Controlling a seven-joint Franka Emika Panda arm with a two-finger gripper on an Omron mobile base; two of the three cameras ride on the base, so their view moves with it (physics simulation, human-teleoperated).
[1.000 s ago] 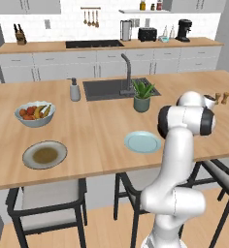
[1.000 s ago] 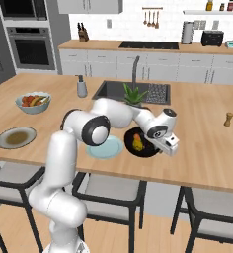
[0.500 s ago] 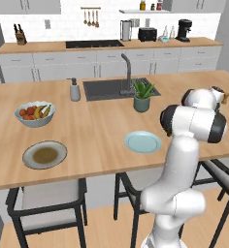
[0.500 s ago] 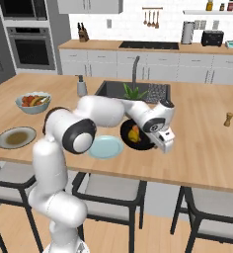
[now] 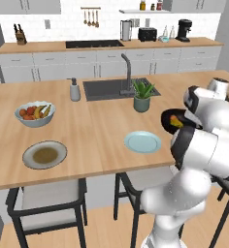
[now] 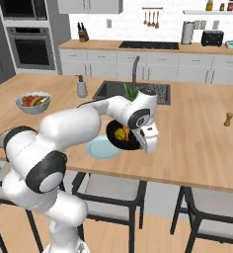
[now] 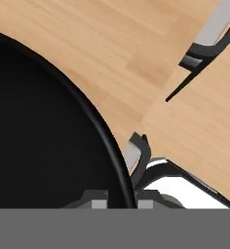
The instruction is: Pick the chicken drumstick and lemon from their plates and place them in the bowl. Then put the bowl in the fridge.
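My end effector (image 7: 116, 203) is clamped on the rim of the black bowl (image 6: 122, 139), which I hold above the tabletop (image 6: 197, 138) edge; the drumstick (image 6: 119, 133) and lemon (image 6: 125, 133) sit inside it.

Gripper (image 7: 118, 197) apparently clamped tight, arm bent forward.

The desk (image 5: 102, 131) is pale matt wood with fine grain. Above it, the bowl (image 7: 48, 136) looks smooth black, slightly glossy at the rim; beside it, the pale blue-green plate (image 5: 142, 142) is smooth.
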